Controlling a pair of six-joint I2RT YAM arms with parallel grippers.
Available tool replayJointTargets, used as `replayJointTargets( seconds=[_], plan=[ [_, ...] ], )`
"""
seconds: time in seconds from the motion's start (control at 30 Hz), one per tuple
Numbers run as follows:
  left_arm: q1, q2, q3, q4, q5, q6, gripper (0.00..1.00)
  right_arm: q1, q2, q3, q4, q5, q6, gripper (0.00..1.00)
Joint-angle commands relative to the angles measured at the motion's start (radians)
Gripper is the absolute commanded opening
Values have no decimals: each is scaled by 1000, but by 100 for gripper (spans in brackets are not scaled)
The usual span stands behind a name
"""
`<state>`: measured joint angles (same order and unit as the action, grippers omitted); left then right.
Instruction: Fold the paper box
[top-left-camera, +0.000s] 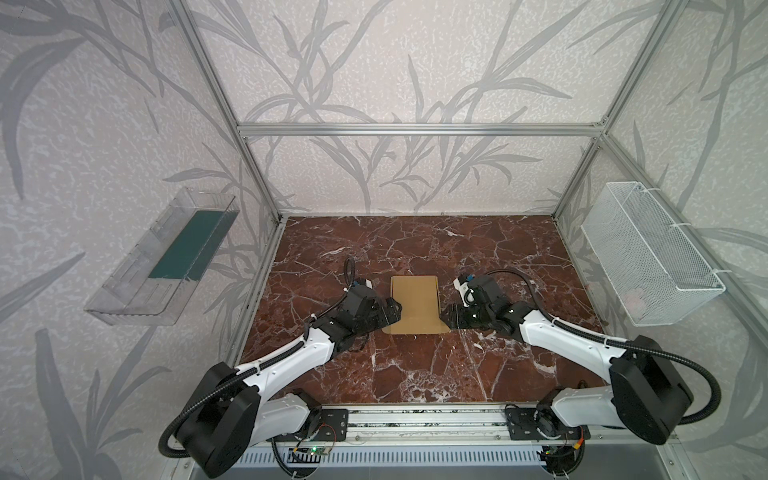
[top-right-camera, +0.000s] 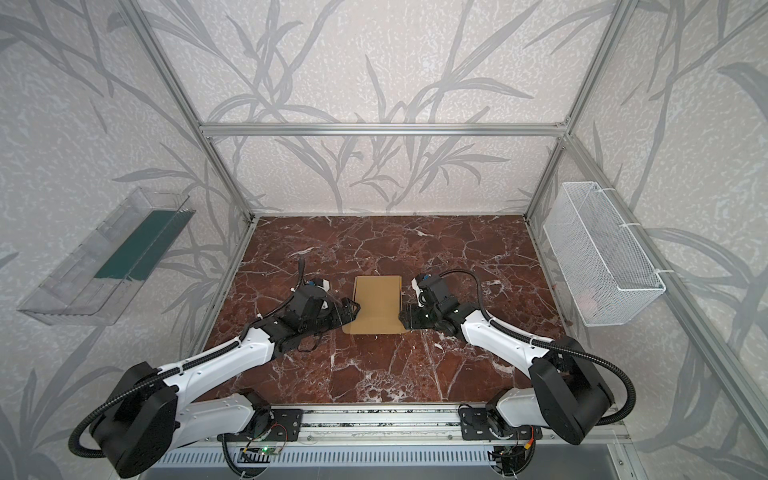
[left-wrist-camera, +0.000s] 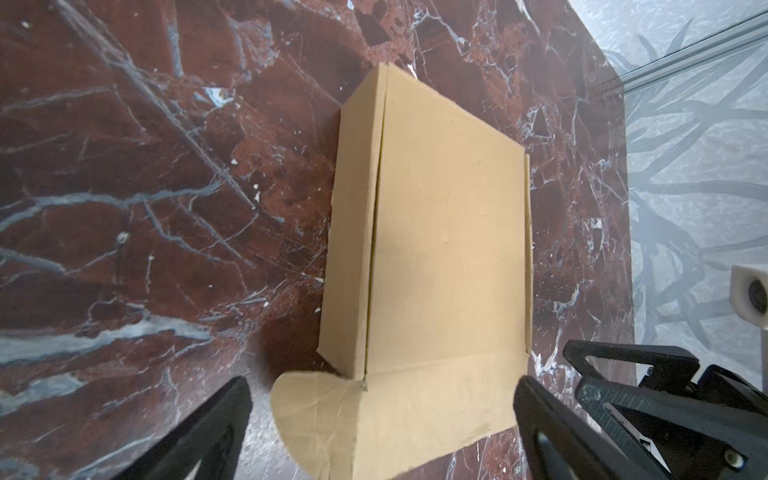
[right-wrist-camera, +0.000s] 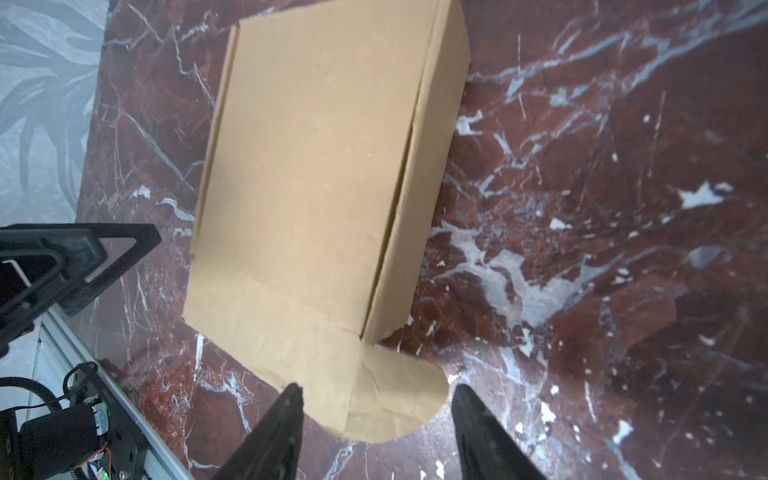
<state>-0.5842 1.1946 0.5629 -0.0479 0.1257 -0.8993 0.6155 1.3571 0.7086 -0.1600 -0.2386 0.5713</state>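
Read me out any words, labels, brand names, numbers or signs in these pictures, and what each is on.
None can be read.
The paper box is plain tan cardboard, unprinted in every view.
The small circuit board with a green light by the front rail: any marking too small to read.
The clear bin and the wire basket show no label.

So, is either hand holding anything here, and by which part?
Nothing is held. The left hand and right hand both stand open, each straddling a near corner of the paper box.
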Motion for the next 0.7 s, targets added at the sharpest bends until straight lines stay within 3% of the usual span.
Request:
replayJointTargets(
  seconds=[0.0,0.67],
  plan=[
    [-2,0,-9,13,19,-22,99,8,11,-13,48,-21,26,58],
    [-25,102,-21,143,52,-90,99,50,109,5,118,-28,58,57]
  ],
)
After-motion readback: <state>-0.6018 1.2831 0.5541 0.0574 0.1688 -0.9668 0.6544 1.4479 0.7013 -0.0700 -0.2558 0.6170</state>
